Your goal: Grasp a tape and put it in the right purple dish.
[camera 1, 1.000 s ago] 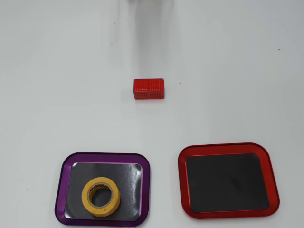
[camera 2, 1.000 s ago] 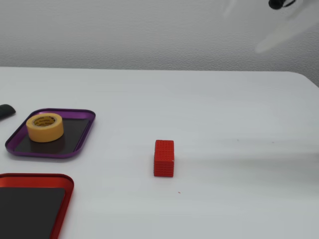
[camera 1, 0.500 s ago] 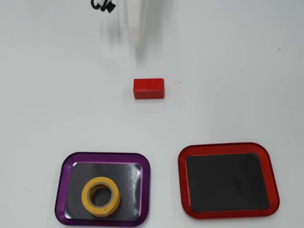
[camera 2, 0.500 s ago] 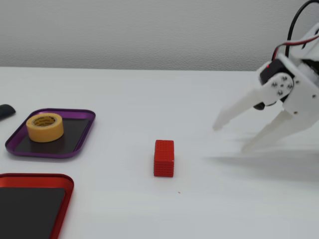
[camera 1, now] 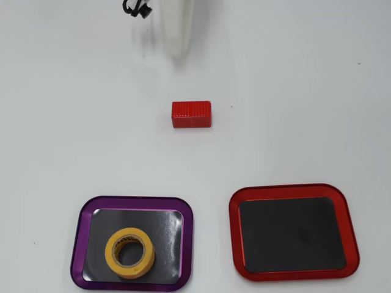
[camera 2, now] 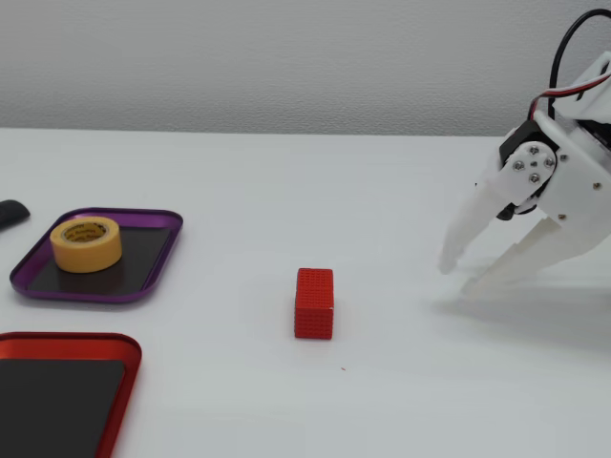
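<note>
The yellow tape roll (camera 1: 129, 252) lies flat inside the purple dish (camera 1: 85, 210), at the lower left of the overhead view. In the fixed view the tape (camera 2: 86, 244) sits in the purple dish (camera 2: 153, 262) at the left. My white gripper (camera 2: 460, 275) is at the right of the fixed view, open and empty, fingers pointing down-left just above the table, well away from the dish. In the overhead view only a blurred white part of the gripper (camera 1: 177, 43) shows at the top.
A red ribbed block (camera 1: 191, 114) stands mid-table, also in the fixed view (camera 2: 314, 302). An empty red-rimmed tray (camera 1: 342, 207) lies beside the purple dish, seen in the fixed view (camera 2: 115, 348) at the bottom left. A dark object (camera 2: 11, 213) sits at the left edge.
</note>
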Action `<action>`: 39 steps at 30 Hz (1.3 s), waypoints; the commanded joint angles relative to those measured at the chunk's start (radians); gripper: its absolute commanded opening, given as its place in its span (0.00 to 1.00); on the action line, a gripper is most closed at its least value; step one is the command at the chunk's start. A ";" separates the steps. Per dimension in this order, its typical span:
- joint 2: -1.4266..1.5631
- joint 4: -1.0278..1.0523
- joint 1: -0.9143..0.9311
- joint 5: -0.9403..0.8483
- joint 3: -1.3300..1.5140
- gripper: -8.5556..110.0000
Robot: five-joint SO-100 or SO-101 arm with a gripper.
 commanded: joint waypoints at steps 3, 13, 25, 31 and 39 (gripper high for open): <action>0.095 -0.003 0.003 0.002 0.005 0.07; 0.095 -0.003 0.002 -0.015 0.008 0.07; 0.095 0.020 0.005 -0.067 0.006 0.07; 0.095 0.012 0.005 -0.067 0.009 0.07; 0.095 0.012 0.005 -0.069 0.006 0.07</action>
